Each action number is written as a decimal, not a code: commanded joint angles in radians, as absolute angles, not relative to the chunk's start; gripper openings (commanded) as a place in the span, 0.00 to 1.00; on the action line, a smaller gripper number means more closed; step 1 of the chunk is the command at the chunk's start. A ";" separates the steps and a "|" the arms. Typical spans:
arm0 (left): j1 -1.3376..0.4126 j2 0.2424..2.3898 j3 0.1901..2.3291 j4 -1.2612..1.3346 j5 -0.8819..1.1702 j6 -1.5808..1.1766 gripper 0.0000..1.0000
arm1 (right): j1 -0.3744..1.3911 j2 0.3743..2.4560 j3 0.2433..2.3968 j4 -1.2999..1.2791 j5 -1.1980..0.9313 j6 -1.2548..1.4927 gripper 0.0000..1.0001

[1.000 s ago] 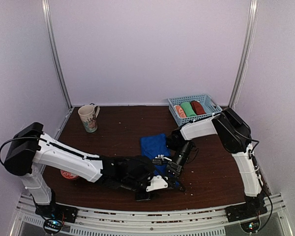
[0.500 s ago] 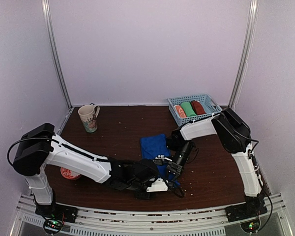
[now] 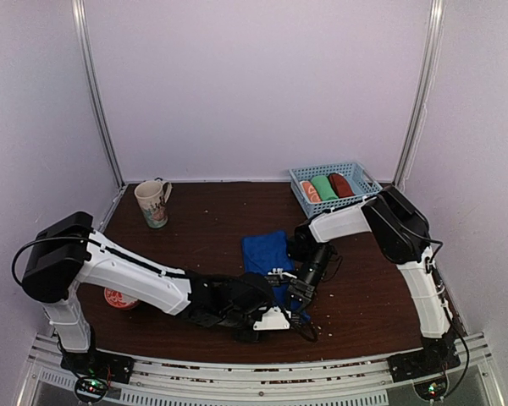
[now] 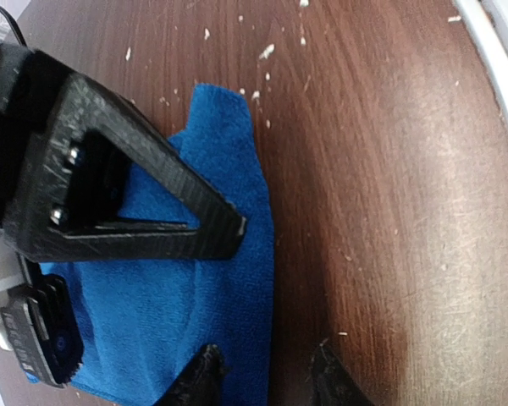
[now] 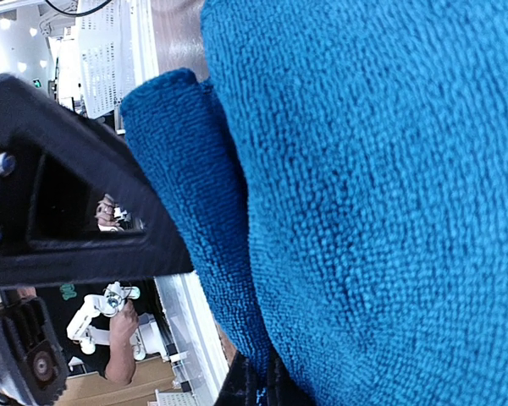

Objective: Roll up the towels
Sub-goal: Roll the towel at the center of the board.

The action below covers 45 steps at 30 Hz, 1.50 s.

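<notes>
Starting at the left, you have your left hand [image 4: 264,379] released, its jaws straddling the near edge of the royal blue cloth towel [image 3: 264,250], which lies flat mid-way on the dark brown wooden surface [image 3: 199,233]. Your right hand [image 5: 256,385] looks clenched on a fold of it. With both hands crowding one corner, they may collide, or the roll may start skewed and loose.

White arms [image 3: 135,275], black joints and cables
</notes>
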<state>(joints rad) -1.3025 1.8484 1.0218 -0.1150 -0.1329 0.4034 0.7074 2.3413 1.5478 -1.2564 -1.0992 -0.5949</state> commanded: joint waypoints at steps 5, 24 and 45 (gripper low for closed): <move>-1.302 1.873 1.059 -0.099 -0.095 0.438 0.38 | 0.721 2.395 1.554 -1.261 -1.019 -0.615 0.00; -1.301 2.035 1.144 -0.261 -0.182 0.370 0.04 | 0.682 2.236 1.570 -1.356 -0.997 -0.709 0.27; -0.947 2.106 1.235 -0.191 0.926 -0.342 0.00 | 0.409 1.445 1.273 -0.871 -0.955 -0.558 0.44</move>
